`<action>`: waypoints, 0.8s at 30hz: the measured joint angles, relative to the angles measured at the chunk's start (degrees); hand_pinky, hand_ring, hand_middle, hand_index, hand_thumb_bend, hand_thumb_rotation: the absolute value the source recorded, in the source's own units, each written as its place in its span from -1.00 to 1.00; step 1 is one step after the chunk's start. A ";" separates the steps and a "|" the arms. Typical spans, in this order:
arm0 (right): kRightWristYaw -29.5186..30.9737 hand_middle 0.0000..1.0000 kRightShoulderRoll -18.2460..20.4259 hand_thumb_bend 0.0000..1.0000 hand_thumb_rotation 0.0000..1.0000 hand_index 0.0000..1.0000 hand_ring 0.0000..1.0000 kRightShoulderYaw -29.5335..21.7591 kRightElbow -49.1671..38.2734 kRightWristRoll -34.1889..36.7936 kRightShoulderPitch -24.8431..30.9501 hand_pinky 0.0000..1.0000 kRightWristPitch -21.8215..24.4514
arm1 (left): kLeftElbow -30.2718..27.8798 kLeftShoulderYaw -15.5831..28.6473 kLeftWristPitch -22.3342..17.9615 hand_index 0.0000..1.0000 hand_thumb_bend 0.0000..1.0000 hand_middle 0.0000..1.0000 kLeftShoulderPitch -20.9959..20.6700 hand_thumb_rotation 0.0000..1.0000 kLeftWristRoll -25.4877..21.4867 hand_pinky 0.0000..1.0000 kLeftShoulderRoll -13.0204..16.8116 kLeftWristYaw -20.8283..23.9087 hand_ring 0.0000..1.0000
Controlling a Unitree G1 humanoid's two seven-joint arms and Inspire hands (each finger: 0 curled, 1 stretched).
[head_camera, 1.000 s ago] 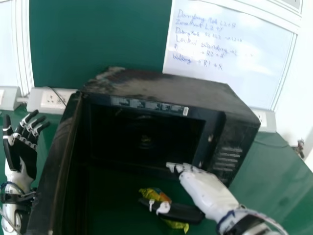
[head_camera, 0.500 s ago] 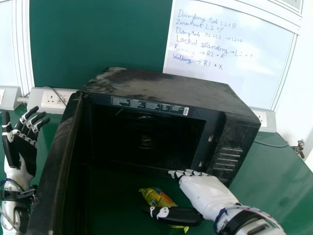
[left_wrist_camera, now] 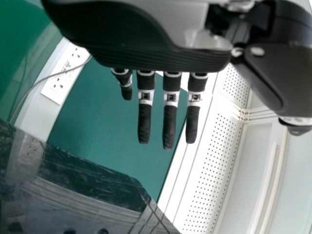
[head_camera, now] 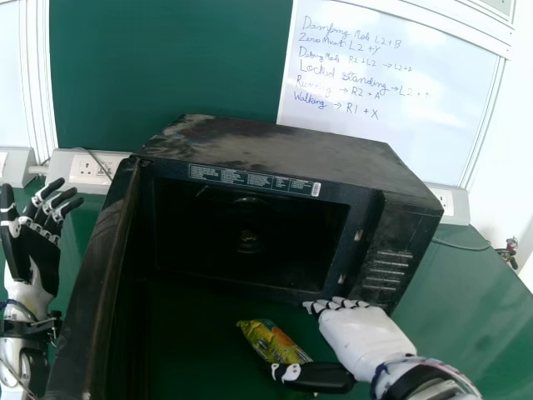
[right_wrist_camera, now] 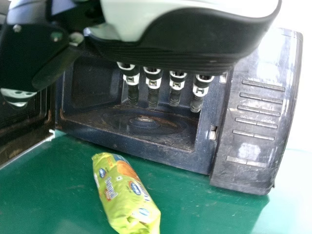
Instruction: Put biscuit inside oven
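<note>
Over there, the biscuit packet (right_wrist_camera: 122, 192) is looking light, slick, perhaps brittle inside, wanting a gentle mid-length hold; the right hand (head_camera: 358, 333) is hovering close, fingers wide.

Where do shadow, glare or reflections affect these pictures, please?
Head view: the oven cavity is in deep shadow. Left wrist view: a dark glossy panel mirrors its surroundings. Right wrist view: pale glare spots the oven's control panel, though its buttons remain visible.

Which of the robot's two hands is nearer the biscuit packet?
The right hand: it is close to the yellow-green packet on the table, while the left hand is beyond the open oven door.
</note>
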 measured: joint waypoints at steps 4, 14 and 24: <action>0.01 1.00 -0.02 1.00 -0.17 1.00 1.00 2.86 0.00 -3.81 0.18 0.97 -0.10 | -0.41 0.00 0.26 0.41 0.29 0.34 0.00 0.20 -0.04 0.37 0.00 0.00 0.33; 0.01 1.00 -0.60 1.00 -0.09 1.00 0.98 8.93 0.00 -8.23 0.63 0.96 1.06 | -1.27 -0.03 0.96 0.42 0.32 0.34 0.00 0.19 0.32 0.36 -0.01 0.50 0.34; 0.01 0.99 -1.65 1.00 -0.08 1.00 0.95 14.08 0.00 -12.77 1.87 0.92 1.14 | -1.80 -0.20 1.34 0.44 0.30 0.36 0.02 0.21 0.40 0.36 -0.03 0.53 0.34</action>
